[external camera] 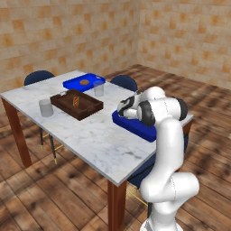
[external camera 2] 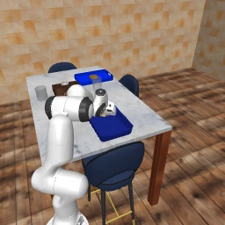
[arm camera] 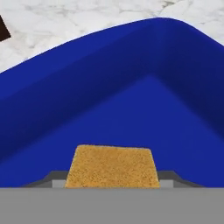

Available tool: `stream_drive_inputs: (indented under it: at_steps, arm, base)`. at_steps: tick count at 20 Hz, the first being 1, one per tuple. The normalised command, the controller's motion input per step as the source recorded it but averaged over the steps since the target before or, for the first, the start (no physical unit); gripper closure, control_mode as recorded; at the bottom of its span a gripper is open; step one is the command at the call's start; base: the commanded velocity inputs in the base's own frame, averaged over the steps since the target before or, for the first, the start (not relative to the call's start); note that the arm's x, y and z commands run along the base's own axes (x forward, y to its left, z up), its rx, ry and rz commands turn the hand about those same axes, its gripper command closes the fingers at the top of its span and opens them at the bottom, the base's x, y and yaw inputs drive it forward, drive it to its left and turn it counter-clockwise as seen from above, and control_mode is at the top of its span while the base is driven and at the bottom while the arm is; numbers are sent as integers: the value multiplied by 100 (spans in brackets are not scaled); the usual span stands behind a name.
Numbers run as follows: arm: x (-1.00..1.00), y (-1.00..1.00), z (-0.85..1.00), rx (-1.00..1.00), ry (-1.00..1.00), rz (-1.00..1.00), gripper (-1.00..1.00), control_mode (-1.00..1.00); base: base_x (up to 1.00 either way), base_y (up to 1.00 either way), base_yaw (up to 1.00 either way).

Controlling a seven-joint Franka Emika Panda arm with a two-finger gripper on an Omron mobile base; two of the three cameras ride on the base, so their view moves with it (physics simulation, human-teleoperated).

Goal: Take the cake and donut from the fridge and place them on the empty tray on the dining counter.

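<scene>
Gripper [external camera 2: 110, 110] jaws are flanking the cake [arm camera: 110, 166] low inside the empty tray [external camera 2: 115, 127] on the dining counter [external camera: 90, 140], though I cannot tell whether they are gripping it, so the cake is arriving while the donut is awaiting fetching.

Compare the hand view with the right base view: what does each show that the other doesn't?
Hand view alone: the cake, a golden-tan block low over the tray floor between the gripper's tips. Right base view alone: the arm, the dining counter with its wooden leg, blue chairs, a second blue tray holding round brown food, a grey cup. Both: the empty tray on white marble.
</scene>
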Motion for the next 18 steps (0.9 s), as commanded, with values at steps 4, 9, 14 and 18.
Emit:
stream_drive_inputs:
  at_steps: [4, 9, 14, 18]
  arm:
    - [-21, 0, 9, -1, -4, 0, -100, -100]
    - [-41, 1, 83, -15, -14, 2, -100, -100]
    - [-35, 0, 100, -16, 4, 1, -100, -100]
    - [-77, 1, 100, 0, 9, 5, -100, -100]
  base:
    - [0, 0, 0]
    - [0, 0, 0]
    - [0, 0, 0]
    - [0, 0, 0]
